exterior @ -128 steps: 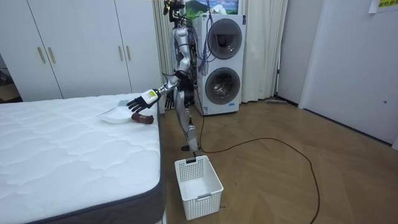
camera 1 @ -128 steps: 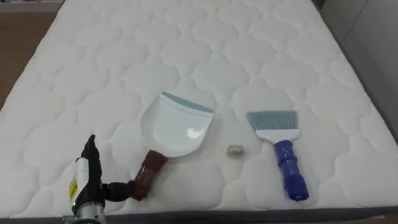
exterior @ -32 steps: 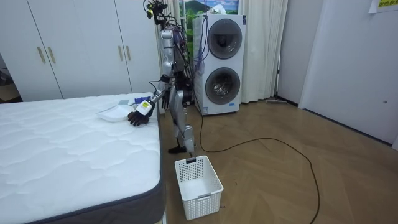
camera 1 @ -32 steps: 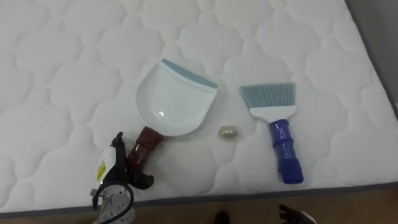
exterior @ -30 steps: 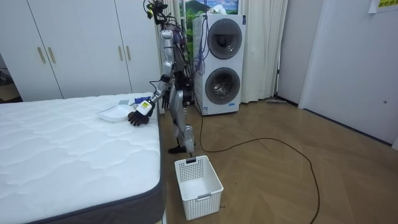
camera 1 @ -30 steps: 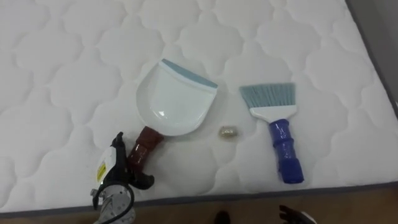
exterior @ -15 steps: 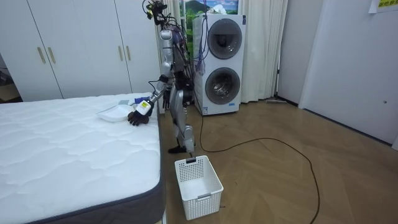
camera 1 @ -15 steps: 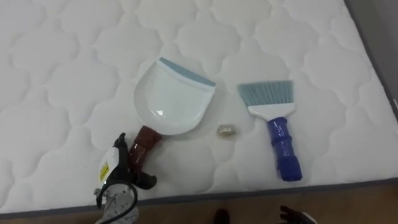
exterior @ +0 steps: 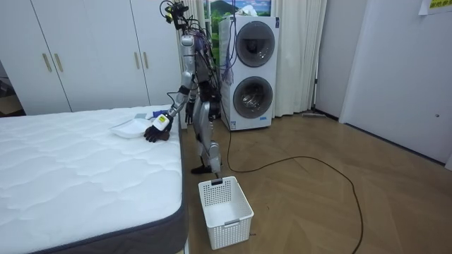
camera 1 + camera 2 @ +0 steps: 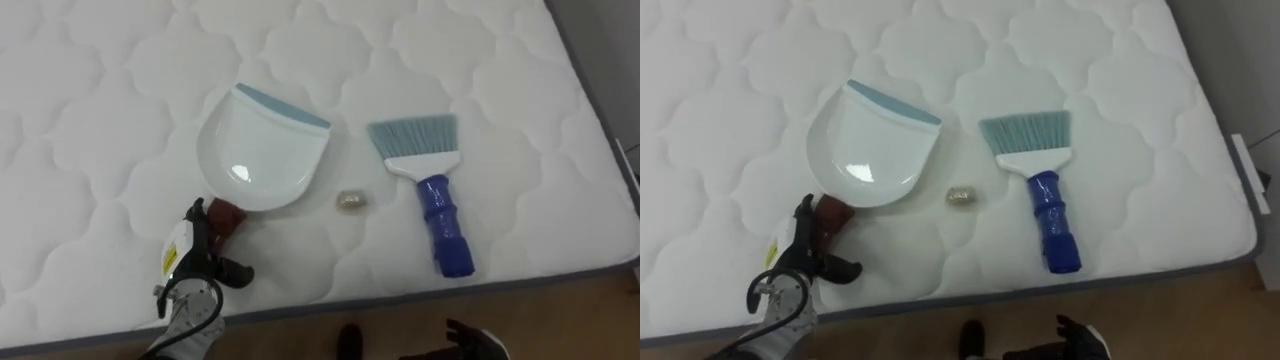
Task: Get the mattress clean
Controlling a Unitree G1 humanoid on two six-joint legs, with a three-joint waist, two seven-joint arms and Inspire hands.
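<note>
Left eye view: your left hand (image 10: 193, 262) lies on the dustpan (image 10: 262, 150) handle, and I cannot tell if it grips; a small lump (image 10: 349, 200) and a brush (image 10: 432, 200) lie to its right.

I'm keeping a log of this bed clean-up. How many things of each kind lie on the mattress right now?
Dustpan: 1
Brush: 1
Small scrap: 1
Total: 3
</note>
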